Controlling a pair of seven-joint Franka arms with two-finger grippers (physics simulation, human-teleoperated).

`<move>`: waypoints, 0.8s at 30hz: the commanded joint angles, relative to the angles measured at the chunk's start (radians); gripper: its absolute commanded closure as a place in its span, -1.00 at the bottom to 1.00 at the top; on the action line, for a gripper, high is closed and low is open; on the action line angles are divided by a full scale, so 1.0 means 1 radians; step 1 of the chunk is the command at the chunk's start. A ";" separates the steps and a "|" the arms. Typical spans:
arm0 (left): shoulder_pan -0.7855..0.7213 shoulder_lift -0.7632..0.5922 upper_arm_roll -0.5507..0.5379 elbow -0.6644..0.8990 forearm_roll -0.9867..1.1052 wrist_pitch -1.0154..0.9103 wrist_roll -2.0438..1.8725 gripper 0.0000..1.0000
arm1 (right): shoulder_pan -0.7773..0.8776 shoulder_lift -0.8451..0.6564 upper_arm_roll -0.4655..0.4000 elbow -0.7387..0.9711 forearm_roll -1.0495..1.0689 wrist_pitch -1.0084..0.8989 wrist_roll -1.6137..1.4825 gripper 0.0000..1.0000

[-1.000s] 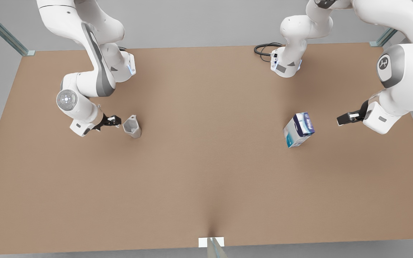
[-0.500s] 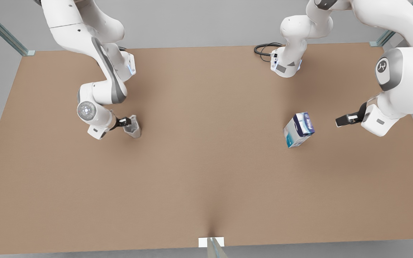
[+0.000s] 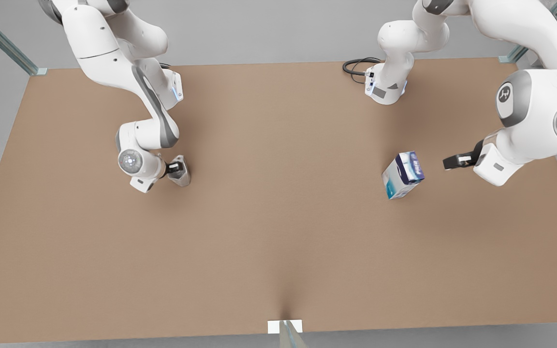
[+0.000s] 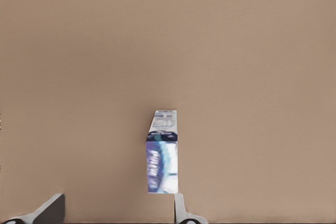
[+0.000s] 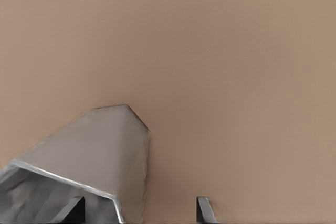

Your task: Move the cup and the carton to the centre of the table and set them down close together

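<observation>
Tan worktop (image 3: 278,232); front view: cup (image 3: 181,171) far on this view's left, carton (image 3: 403,175) far on its right, both well apart, centre bare. Right tool (image 3: 174,168) is at the cup, left tool (image 3: 454,161) near the carton, not touching. Left wrist view: carton (image 4: 162,151) stands upright ahead, tool fingers (image 4: 181,211) spread, nothing held. Right wrist view: cup (image 5: 86,166) partly between spread fingers (image 5: 206,209), not clenched. Judgement: neither grasp made; lifting, carrying and placing all remain.
</observation>
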 commanded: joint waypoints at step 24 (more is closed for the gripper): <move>-0.028 0.046 -0.002 0.000 0.004 -0.033 -0.017 -1.00 | 0.111 0.070 0.000 0.273 0.181 -0.057 0.028 0.57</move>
